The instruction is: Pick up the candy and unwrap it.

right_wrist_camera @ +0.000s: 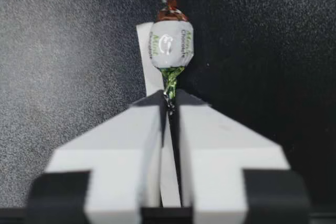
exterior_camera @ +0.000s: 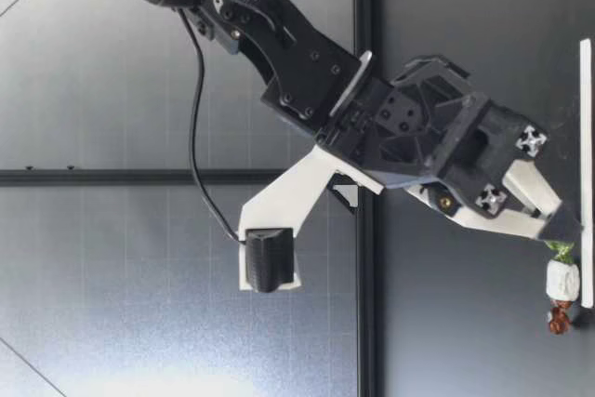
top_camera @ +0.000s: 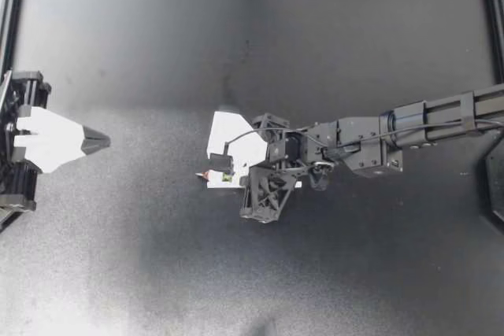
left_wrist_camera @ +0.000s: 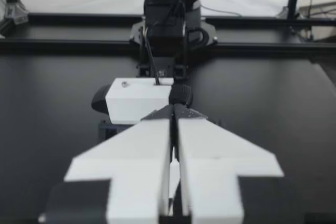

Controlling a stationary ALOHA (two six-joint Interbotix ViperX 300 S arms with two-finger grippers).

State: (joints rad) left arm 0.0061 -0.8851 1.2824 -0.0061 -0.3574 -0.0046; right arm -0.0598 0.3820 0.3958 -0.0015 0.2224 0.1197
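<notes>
At frame centre in the top view, my right gripper (top_camera: 230, 181) is clamped on the green twisted end of the candy (top_camera: 211, 176), low over the counter (top_camera: 354, 273); at the far left edge, my left gripper (top_camera: 98, 142) has its fingers pressed together

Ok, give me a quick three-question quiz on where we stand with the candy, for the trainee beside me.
1. True or false: my left hand holds the candy.
2. Which part of the candy does my right hand pinch? A) the green twisted end B) the brown twisted end C) the white middle
3. Short answer: is the candy unwrapped yet?

Key: 1 false, the left hand is shut on nothing at the table's edge; 2 A; 3 no, both ends are twisted shut.
</notes>
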